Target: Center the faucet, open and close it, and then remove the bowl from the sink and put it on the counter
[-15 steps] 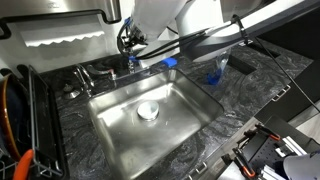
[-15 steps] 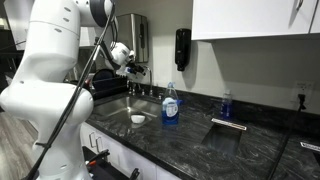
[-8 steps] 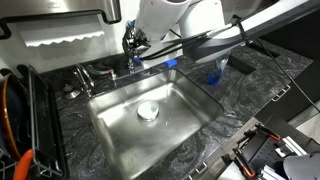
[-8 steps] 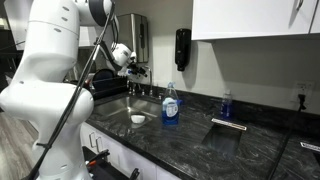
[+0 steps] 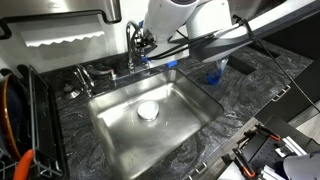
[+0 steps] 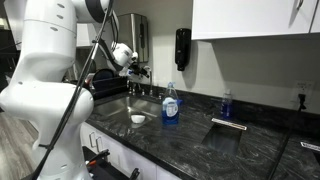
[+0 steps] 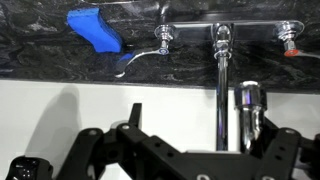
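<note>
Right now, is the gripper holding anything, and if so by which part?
Nothing is held. The gripper is open at the faucet; the bowl lies in the sink.

The dark veined counter (image 6: 200, 138) carries a blue soap bottle (image 6: 171, 106) beside the sink (image 6: 122, 112).

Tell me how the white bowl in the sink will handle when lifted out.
The bowl looks small and shallow, so probably light and rigid. Its smooth white surface suggests ceramic or hard plastic: likely slippery at the rim, possibly breakable if dropped. It sits upright on the flat steel sink floor, so a push would likely slide it rather than tip it.
</note>
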Controlling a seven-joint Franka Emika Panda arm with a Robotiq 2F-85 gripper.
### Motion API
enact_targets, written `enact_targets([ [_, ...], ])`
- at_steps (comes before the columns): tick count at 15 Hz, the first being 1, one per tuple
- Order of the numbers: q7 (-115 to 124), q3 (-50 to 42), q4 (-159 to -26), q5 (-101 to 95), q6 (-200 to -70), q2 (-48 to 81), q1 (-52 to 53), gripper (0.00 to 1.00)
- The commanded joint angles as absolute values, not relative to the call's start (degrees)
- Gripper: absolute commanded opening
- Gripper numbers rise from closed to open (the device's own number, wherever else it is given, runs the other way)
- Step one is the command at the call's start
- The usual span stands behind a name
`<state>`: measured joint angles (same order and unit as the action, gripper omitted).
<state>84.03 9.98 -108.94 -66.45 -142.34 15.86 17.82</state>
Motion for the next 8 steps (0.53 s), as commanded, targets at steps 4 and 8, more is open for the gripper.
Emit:
enact_targets([
  [4,84.2,9.63,-113.59,-66.35,-146.38,13.02,15.94,1.0],
  [8,78.1,11.56,-116.45,-54.83,-159.69,13.05,12.99,1.0],
])
